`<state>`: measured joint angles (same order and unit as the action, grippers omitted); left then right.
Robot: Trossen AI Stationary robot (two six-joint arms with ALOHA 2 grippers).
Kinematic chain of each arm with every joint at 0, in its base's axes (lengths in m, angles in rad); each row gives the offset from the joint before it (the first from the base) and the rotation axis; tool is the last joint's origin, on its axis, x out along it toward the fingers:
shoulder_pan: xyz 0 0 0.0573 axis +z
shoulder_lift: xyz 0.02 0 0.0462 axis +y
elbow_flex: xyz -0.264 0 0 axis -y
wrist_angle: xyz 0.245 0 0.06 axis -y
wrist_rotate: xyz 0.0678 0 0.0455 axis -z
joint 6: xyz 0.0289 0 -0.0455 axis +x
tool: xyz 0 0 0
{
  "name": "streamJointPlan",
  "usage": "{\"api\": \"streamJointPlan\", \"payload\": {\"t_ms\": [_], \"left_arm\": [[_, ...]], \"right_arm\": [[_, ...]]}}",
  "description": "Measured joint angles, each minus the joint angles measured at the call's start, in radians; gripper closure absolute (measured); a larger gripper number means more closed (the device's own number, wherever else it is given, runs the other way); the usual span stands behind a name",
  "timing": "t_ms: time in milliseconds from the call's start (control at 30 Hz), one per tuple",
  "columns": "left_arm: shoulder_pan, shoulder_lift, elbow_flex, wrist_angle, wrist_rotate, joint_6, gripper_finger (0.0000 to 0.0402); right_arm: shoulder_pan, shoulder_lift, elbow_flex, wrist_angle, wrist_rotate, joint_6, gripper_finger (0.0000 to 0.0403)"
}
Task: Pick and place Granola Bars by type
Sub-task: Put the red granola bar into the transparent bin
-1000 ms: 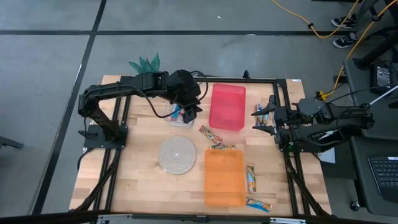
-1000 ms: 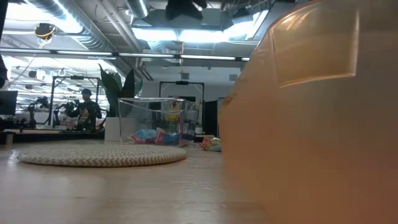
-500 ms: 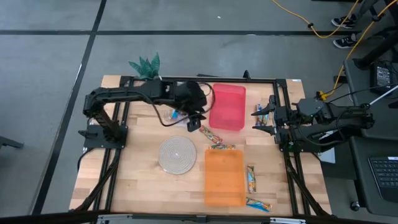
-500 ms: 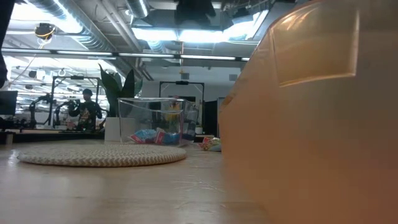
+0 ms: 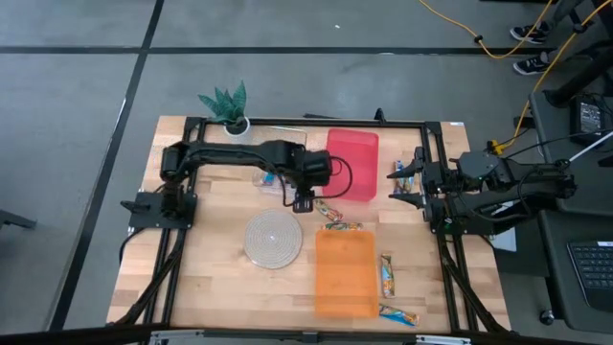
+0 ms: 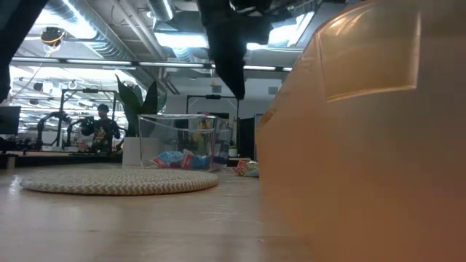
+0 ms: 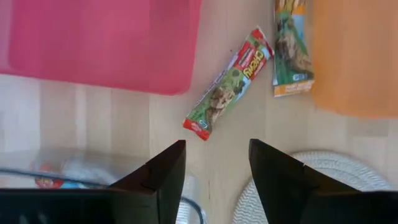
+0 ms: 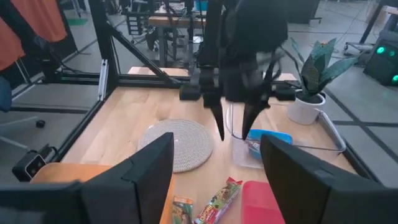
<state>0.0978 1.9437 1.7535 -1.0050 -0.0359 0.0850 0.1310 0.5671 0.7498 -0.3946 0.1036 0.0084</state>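
Red-green bar [image 7: 227,93] lies mid-frame; left gripper [image 7: 214,180], fingers spread and empty, should drop astride it, clear of pink bin [image 7: 99,43].

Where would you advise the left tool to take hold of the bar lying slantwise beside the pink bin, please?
Probably mid-length, from straight above: the bar lies flat and slanted on bare wood, clear of the pink bin, so the open left tool should close across its narrow width.

Granola Bars: red-green bar [image 7: 228,84] flat, angled on wood beside pink bin; second bar [image 7: 292,53] against orange bin; two [image 5: 387,272] right of it; several in clear box [image 6: 182,159].
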Motion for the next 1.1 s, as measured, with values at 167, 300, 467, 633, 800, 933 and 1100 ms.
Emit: {"api": "streamJointPlan", "payload": {"t_ms": [167, 300, 467, 633, 800, 933, 1100], "left_arm": [[-0.001, 0.058, 0.0, 0.002, 0.0, 0.034, 0.0209], [-0.002, 0.088, 0.0, 0.006, -0.007, 0.065, 0.0194], [-0.005, 0.122, 0.0, 0.01, -0.03, 0.093, 0.0181], [-0.005, 0.162, 0.0, 0.013, -0.036, 0.096, 0.0178], [-0.005, 0.197, 0.0, 0.014, -0.036, 0.098, 0.0178], [-0.005, 0.219, 0.0, 0.016, -0.04, 0.11, 0.0178], [-0.006, 0.233, 0.0, 0.028, -0.053, 0.136, 0.0178]], "right_arm": [[0.0, 0.0, 0.0, -0.001, 0.0, 0.043, 0.0162], [0.0, 0.0, 0.0, -0.001, 0.0, 0.068, 0.0162], [0.0, 0.0, 0.0, -0.002, 0.0, 0.067, 0.0162], [0.0, 0.0, 0.0, -0.002, 0.0, 0.067, 0.0162], [0.0, 0.0, 0.0, -0.006, 0.0, 0.065, 0.0162], [0.0, 0.0, 0.0, -0.022, 0.0, 0.065, 0.0162], [0.0, 0.001, 0.0, -0.041, 0.0, 0.064, 0.0162]]}}
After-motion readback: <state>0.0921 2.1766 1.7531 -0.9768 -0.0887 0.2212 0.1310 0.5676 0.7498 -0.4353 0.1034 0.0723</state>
